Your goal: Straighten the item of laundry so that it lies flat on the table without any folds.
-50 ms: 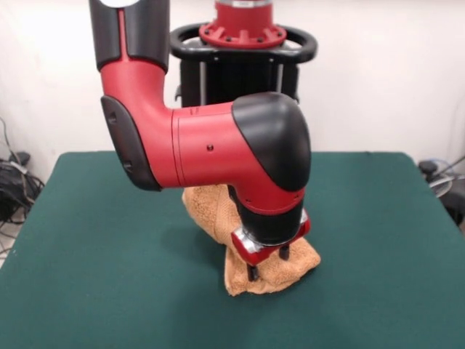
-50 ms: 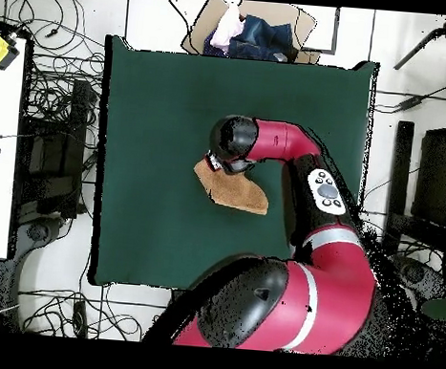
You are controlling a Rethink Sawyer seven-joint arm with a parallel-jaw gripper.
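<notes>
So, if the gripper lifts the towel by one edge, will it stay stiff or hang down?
The towel would most likely hang limp: it already lies bunched in soft folds under the gripper. It looks light for its size, being thin terry cloth. Pushed across the green table, it would probably wrinkle and drag rather than slide whole, since both surfaces look fuzzy.

Crumpled orange-tan terry-cloth towel (image 1: 272, 273): upper middle portion concealed behind the red and black arm's wrist and the two-fingered black gripper (image 1: 268, 263) in the front view; in the overhead view (image 2: 234, 189) its edge nearest the gripper (image 2: 212, 162) lies under the wrist housing. Woven stripes and tag: too small to tell in either view. Fingertips (image 1: 252, 274): spread apart at the cloth; no cloth is pinched. Arm: upper link cut off by the top edge in the front view.
</notes>
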